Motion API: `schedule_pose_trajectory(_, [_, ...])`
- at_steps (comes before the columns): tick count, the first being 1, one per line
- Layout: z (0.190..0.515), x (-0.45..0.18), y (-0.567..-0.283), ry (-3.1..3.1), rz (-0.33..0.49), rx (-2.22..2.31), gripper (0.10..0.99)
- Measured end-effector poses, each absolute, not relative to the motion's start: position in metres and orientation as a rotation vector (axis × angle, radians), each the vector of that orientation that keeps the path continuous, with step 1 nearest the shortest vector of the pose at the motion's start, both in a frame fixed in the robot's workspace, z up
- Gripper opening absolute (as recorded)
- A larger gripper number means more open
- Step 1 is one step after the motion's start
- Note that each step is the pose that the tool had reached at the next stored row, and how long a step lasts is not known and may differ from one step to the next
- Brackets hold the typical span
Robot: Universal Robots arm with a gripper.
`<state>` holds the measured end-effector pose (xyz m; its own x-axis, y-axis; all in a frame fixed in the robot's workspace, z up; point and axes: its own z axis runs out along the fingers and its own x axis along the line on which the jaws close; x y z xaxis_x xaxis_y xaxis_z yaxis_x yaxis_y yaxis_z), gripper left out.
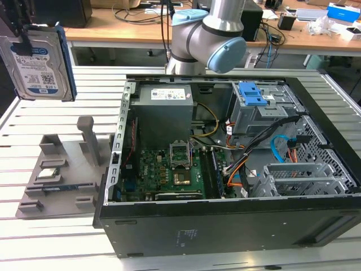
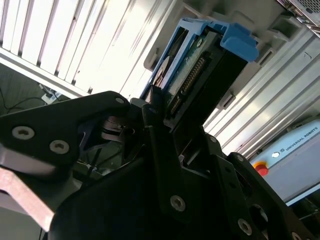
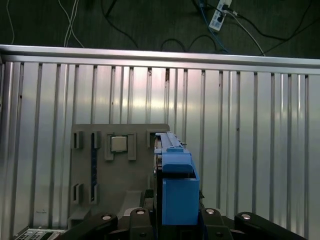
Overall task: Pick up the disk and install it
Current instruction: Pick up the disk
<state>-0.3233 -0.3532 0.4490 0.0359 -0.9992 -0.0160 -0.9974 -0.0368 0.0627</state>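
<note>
Since it's clamped tight between the gripper's (image 2: 172, 117) fingers (image 2: 157, 137), the disk (image 1: 36, 62) is held upright in the air, over the gray holder (image 3: 125, 180) near the table's (image 3: 250, 125) edge.

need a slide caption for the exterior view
The gripper holds the disk in the air, clear of the grey holder, beside the open computer case.

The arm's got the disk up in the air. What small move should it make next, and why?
Probably carry the disk toward the exterior view's right, over the open computer case. The end effector is clamped on it, and it hangs clear of the gray holder, away from the case.
</note>
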Motion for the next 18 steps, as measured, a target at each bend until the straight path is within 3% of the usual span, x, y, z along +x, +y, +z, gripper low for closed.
schedule_pose_trajectory(18, [0.492,-0.322,-0.350,-2.155,-0.089,2.234,0.365])
